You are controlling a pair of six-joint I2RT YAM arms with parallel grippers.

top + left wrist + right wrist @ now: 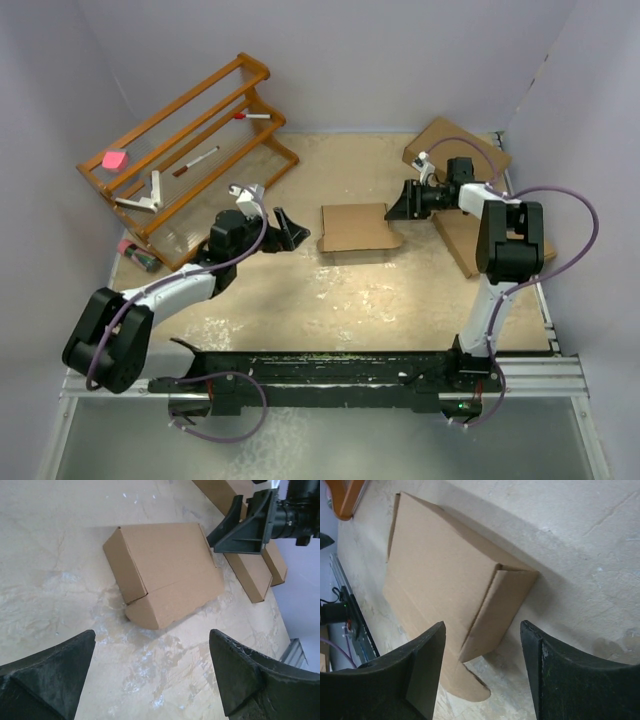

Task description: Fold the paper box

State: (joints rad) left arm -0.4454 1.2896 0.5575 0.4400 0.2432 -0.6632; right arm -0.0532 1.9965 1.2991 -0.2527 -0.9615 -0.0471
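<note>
The paper box [357, 230] lies folded up as a shallow brown cardboard box in the middle of the table, with a rounded tab sticking out at its near edge. My left gripper [293, 231] stands open just left of it, not touching. In the left wrist view the box [165, 572] lies ahead of the wide-apart fingers [60, 675], with bare table between them. My right gripper [398, 206] is open at the box's far right corner. In the right wrist view the box's end wall [502, 605] sits just ahead of the gap between the fingertips [427, 652], neither touching it.
A wooden rack [190, 140] with pens and a pink item stands at the back left, with a small dark object [137, 255] on the table beside it. Ready-made brown boxes [455, 145] [462, 240] lie under and behind the right arm. Purple walls close in the table.
</note>
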